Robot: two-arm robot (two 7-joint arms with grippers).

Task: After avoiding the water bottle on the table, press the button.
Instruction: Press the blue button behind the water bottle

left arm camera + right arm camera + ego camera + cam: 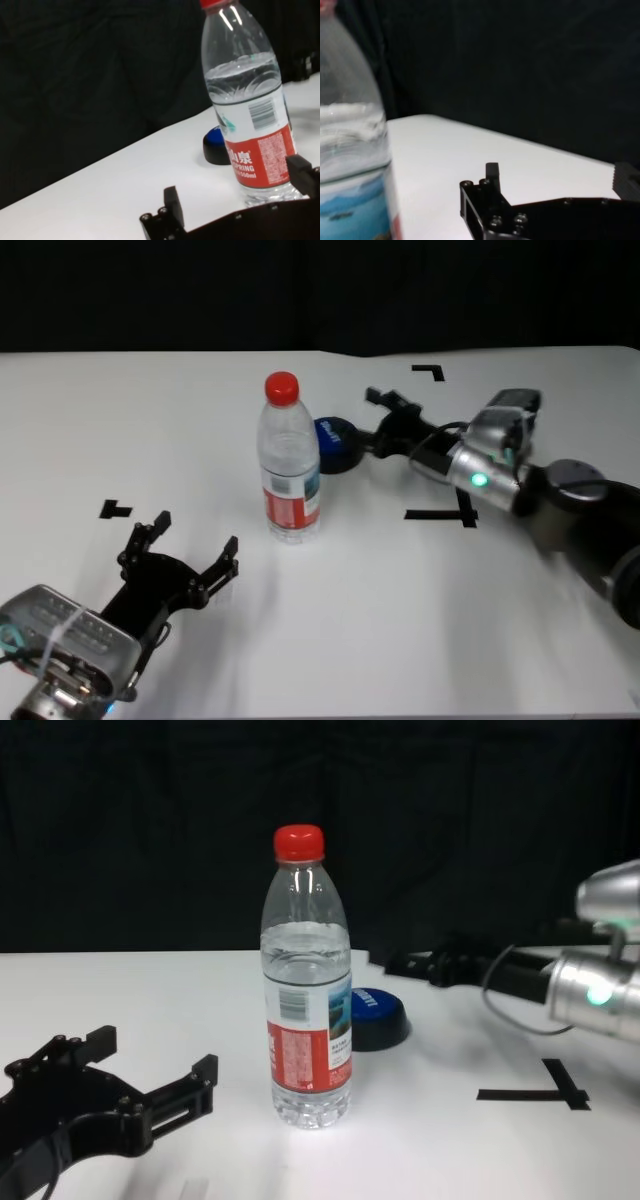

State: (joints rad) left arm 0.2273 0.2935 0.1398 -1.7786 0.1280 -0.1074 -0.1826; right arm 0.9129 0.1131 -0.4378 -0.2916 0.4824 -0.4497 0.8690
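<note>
While half hidden behind the water bottle at the centre of the head view, shows as the button: low blue dome on a black base, just right of the bottle and close to it but seemingly apart. Probably rigid, with a short springy travel; wants no grasp at all, only a downward push on the crown of the dome. White lettering on the blue top, too small to read.

Looks awkward as a neighbour: tall, clear, about two-thirds full, so fairly heavy yet narrow-footed and likely to topple from a sideways knock near the red cap. Smooth, slightly yielding plastic. Reads "SPRING" and "550ml" on the red band of the label in the left wrist view, under Chinese characters, with a barcode above.

Hovers just right of the button, upper middle of the head view: right gripper, fingers spread wide, holding nothing. Rests at lower left, near the bottle's foot but clear of it: left gripper, fingers likewise parted and empty. Underneath, white table with black tape marks.
</note>
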